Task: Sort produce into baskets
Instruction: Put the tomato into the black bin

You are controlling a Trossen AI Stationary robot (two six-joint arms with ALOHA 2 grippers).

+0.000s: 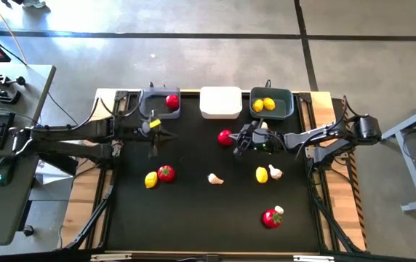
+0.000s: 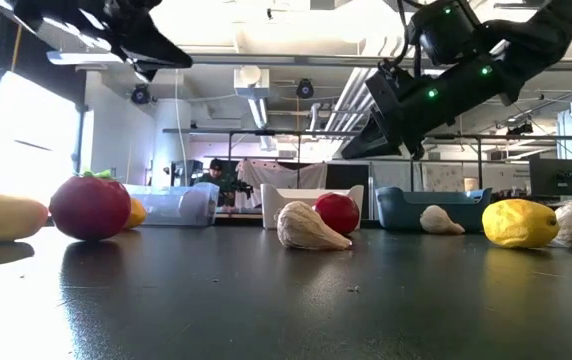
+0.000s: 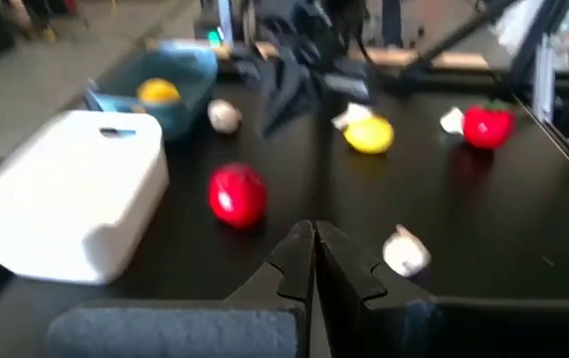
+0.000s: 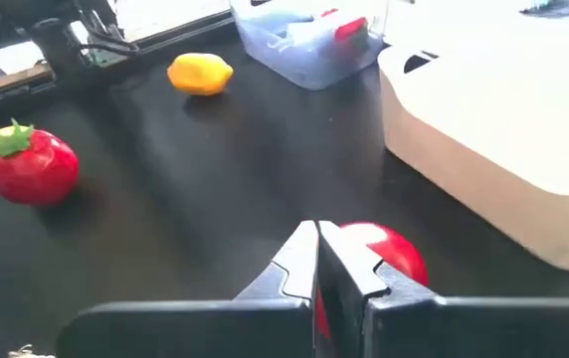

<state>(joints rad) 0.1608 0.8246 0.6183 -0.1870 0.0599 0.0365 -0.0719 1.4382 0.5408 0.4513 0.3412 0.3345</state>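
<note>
Hovering above the black table [image 1: 193, 218], both arms carry clenched, empty grippers: the left gripper [image 1: 155, 132] hangs at about 10 o'clock from the table's middle, just in front of the grey basket [image 1: 157, 103], its fingers [image 3: 309, 261] pressed together with nothing between them; the right gripper [image 1: 238, 142] sits at about 2 o'clock, just beside a loose tomato [image 1: 225, 136] that shows right behind its closed tips in the right wrist view, not held. The three baskets line the 12 o'clock edge: the grey one at 11 o'clock holds one tomato [image 1: 172, 101], the white basket [image 1: 220, 102] stands at 12 o'clock, and the teal basket [image 1: 272, 103] at 1 o'clock holds two lemons [image 1: 263, 105]. Just in front of the teal basket a garlic [image 1: 264, 126] lies beside the right arm. On the open table, a lemon [image 1: 150, 179] and a tomato [image 1: 166, 173] touch at about 8 o'clock, a garlic bulb [image 1: 214, 178] lies near the centre, a lemon [image 1: 262, 174] and a garlic [image 1: 275, 172] sit together at 4 o'clock, and a tomato [image 1: 270, 218] with a small garlic [image 1: 279, 209] against it rests toward 5 o'clock.
</note>
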